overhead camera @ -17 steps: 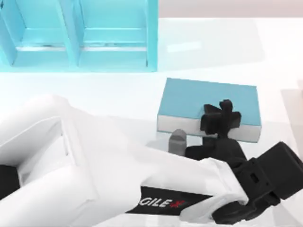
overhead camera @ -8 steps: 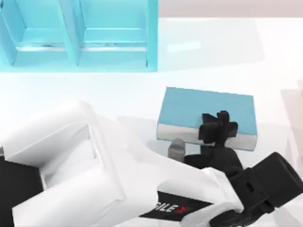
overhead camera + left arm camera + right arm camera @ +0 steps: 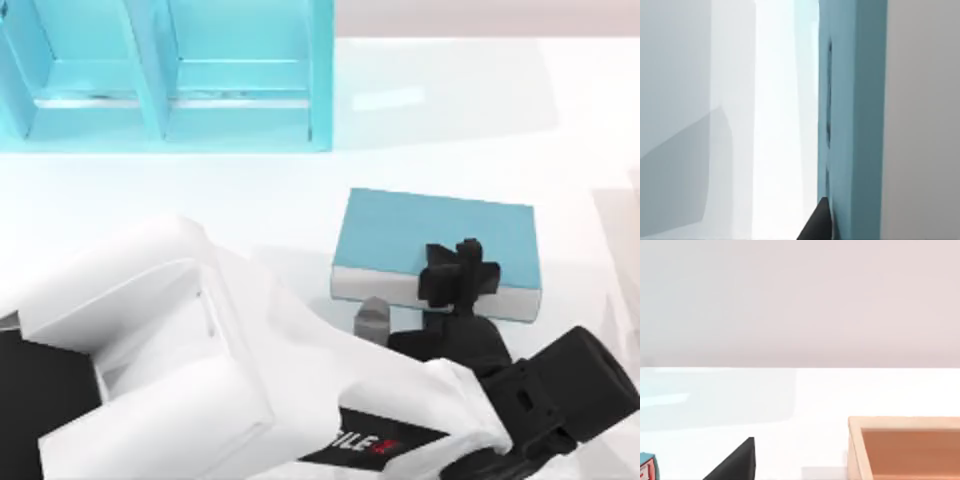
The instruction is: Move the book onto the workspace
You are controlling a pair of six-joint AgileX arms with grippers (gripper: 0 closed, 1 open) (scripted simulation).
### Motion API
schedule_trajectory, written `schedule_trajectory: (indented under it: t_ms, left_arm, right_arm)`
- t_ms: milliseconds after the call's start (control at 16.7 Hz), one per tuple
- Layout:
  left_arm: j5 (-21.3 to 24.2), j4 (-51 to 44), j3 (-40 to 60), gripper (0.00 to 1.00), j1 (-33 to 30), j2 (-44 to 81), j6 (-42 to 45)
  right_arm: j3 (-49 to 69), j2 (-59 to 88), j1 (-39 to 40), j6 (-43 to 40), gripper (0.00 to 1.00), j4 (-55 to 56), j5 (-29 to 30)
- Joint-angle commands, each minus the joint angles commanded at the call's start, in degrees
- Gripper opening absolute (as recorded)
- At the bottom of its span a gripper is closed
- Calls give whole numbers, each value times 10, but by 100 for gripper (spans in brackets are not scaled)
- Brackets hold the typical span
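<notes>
1. My left arm reaches across the near part of the desk (image 3: pixel 300 200), and its tool (image 3: pixel 458 275) sits at the near long edge of the book (image 3: pixel 430 235), over the white page side.
2. The left tool is clenched on the book: from above, the dark fingers (image 3: pixel 470 262) overlap the cover and page edge, and in the left wrist view a dark fingertip (image 3: pixel 817 225) presses right against the teal cover (image 3: pixel 852 120).
3. Compared with a second ago, the book has drifted a little toward the near edge of the desk and its outline has kept nearly the same shape; between the last two moments it barely shifts. I judge it is settling onto the desk.
4. The book is still held, cover up, above the white desk right of centre, well apart from the turquoise shelf (image 3: pixel 165 70) at the far left corner.
5. So the move looks nearly done; what I judge remains is setting the book down, letting go and lifting clear without dragging it.
6. My right arm is parked at the right side; its wrist view shows a dark fingertip (image 3: pixel 737 462) and a wooden tray (image 3: pixel 905 447). I cannot tell the state of its tool.
</notes>
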Motion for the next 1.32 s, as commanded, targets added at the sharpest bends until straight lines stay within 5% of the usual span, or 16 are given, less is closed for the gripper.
schedule_trajectory:
  t_ms: [600, 1320]
  left_arm:
    - [0, 0, 0, 98, 0, 0, 0]
    - [-2, -20, 2, 100, -6, 3, -17]
  right_arm:
    - [0, 0, 0, 0, 100, 0, 0]
    - [0, 0, 0, 0, 100, 0, 0]
